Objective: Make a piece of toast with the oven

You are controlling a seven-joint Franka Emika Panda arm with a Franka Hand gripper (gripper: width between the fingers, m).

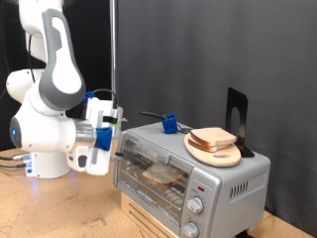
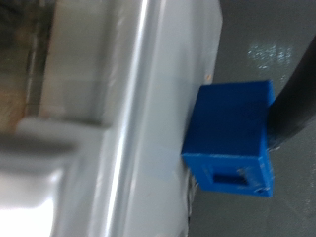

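Two pieces of toast (image 1: pixel 213 139) rest on a wooden plate (image 1: pixel 216 154) atop the oven (image 1: pixel 193 174). No lettering is legible. The gripper (image 1: pixel 117 147) meets the oven's upper door edge; it is not clenched.

no readable text, views perhaps too blurred

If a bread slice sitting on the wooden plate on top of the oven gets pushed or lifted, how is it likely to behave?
The slice looks thin and flat, so it is probably light and slides easily. It lies loose on the plate, overhanging a little, so a sideways push might carry it off onto the oven top. Its pale crumb suggests that a hard pinch could dent it.
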